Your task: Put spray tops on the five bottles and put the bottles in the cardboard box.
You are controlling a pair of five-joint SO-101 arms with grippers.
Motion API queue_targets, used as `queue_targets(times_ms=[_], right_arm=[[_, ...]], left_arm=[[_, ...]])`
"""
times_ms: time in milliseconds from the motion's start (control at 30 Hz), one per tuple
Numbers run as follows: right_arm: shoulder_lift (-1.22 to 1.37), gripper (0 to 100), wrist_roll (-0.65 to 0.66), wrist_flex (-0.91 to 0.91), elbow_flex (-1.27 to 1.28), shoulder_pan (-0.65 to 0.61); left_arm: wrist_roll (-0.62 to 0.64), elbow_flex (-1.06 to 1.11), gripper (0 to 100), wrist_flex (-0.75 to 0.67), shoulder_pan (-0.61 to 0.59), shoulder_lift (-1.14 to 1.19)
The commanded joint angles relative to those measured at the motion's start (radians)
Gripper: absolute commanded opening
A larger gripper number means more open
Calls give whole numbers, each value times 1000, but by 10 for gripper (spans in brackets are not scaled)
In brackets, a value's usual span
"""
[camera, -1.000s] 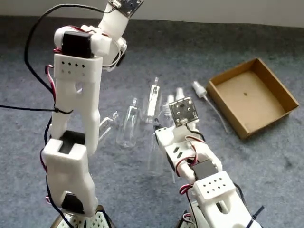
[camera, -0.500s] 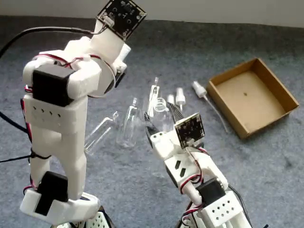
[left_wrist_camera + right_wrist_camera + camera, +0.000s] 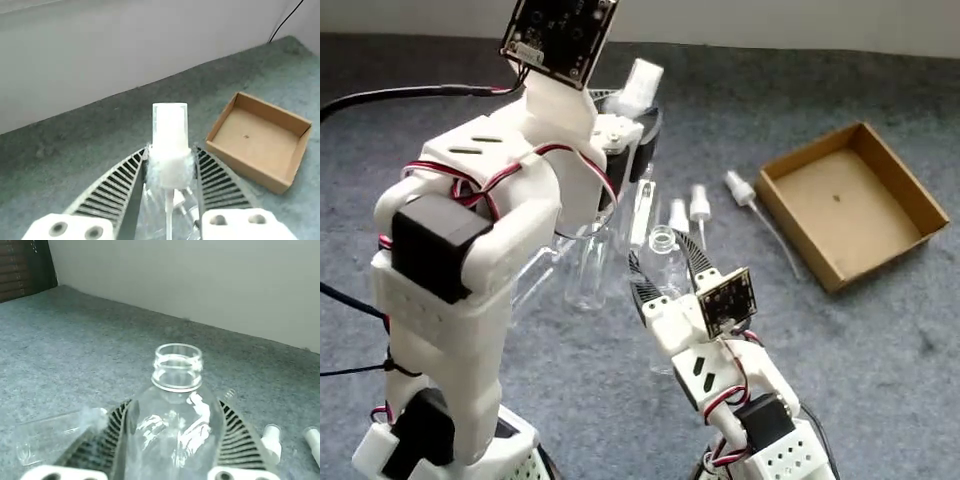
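**Spray top** (image 3: pixel 170 145): held head-up between the ribbed fingers (image 3: pixel 112 182) of the left pincer (image 3: pixel 170 152), which is clamped on its collar. It is white, with a flat-topped head and a thin dip tube hanging below. In the high view the left pincer (image 3: pixel 635 110) carries the top (image 3: pixel 638 85) raised above the table, apart from the bottle mouth.

**Bottle** (image 3: pixel 175 425): upright in the right pincer (image 3: pixel 175 407), whose fingers are closed on its body. It is clear and round-shouldered, with an open, uncapped neck (image 3: pixel 663 238).

**Surroundings:** loose spray tops (image 3: pixel 700 203) and clear bottles lying down (image 3: pixel 590 265) on the grey-carpeted table (image 3: pixel 880 360). The cardboard box (image 3: pixel 910 195) sits well apart from both pincers.
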Motion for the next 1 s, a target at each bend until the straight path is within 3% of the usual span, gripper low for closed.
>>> queue_targets(times_ms=[0, 300, 600, 700, 967], right_arm=[[-18, 146, -3, 1, -12, 7], [-18, 146, -6, 1, -8, 54], [-19, 146, -3, 1, 5, 53], [-19, 146, 0, -4, 36, 50], [-19, 146, 0, -4, 38, 50]], left_arm=[[107, 5, 13, -121, 44, -30], [112, 277, 4, -221, 99, -133], [107, 638, 4, -457, 102, -354], [107, 792, 4, -597, 101, -440], [106, 1190, 4, -1165, 99, -624]])
